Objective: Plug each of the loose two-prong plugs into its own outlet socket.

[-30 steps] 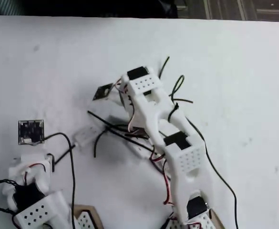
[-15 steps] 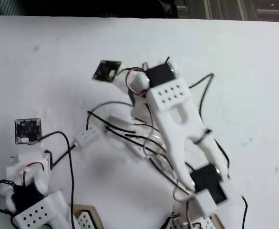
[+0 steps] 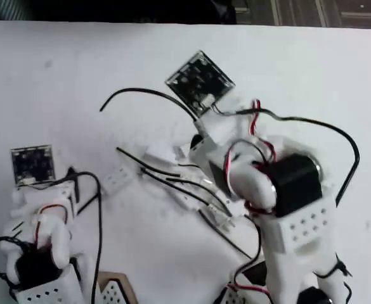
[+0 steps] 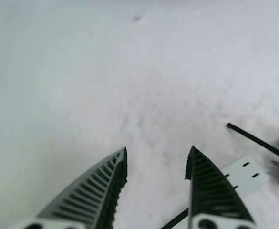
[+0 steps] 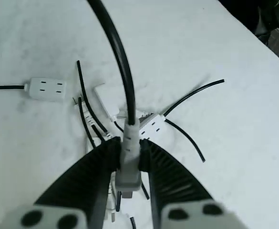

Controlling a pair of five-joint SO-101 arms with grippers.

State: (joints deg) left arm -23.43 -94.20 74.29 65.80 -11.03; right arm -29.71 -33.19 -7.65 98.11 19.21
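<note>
Plastic plug (image 5: 128, 177) likely light, rigid; stiff black cord (image 5: 114, 52) may tug. Right gripper (image 5: 129, 145) clamps plug body, the best hold. Left gripper (image 4: 156, 160) gapes empty beside outlet socket (image 4: 244, 174).

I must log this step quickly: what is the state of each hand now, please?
Left hand: open, holding nothing.
Right hand: closed on a plug.

The right hand (image 5: 129, 145) is clamped on a pale plug (image 5: 128, 174), whose black cord (image 5: 115, 52) arcs up and away. Down on the white desk (image 5: 225, 143) lies an outlet socket (image 5: 45, 88) off to one side, and a second socket (image 5: 153, 125) lies among loose black leads (image 5: 192, 94).
</note>
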